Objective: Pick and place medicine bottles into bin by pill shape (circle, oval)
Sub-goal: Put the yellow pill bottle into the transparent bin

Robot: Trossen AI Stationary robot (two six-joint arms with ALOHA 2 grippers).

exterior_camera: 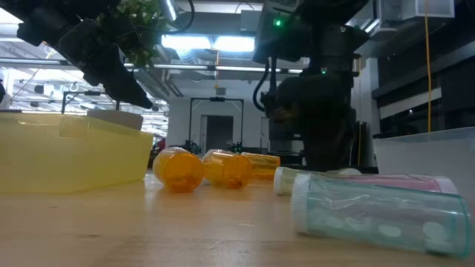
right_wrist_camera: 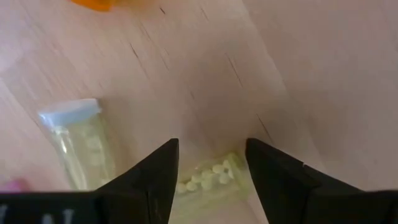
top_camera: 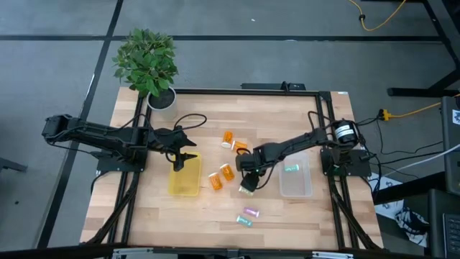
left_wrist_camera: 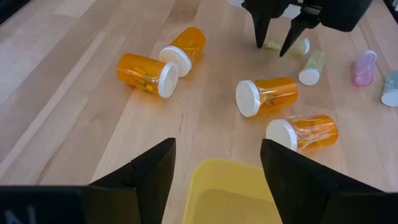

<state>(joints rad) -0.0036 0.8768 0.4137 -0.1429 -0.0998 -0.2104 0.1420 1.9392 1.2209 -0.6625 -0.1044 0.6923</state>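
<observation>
My right gripper (top_camera: pixel 248 175) is open and points down at the table's middle. Its fingers stand on either side of a small pale-yellow vial (right_wrist_camera: pixel 211 174) that lies on the wood; I cannot tell whether they touch it. A second yellow vial (right_wrist_camera: pixel 78 146) lies beside it. My left gripper (left_wrist_camera: pixel 217 149) is open and empty above the yellow bin (top_camera: pixel 185 178). Several orange bottles with white caps (left_wrist_camera: pixel 149 71) (left_wrist_camera: pixel 267 96) lie on their sides between the two grippers. A green vial (top_camera: pixel 291 168) lies in the clear bin (top_camera: pixel 296 183).
A purple vial (top_camera: pixel 251 213) and a green vial (top_camera: pixel 246 221) lie near the table's front edge. A potted plant (top_camera: pixel 147 65) stands at the far left corner. Bare wood lies at the far middle and near left of the table.
</observation>
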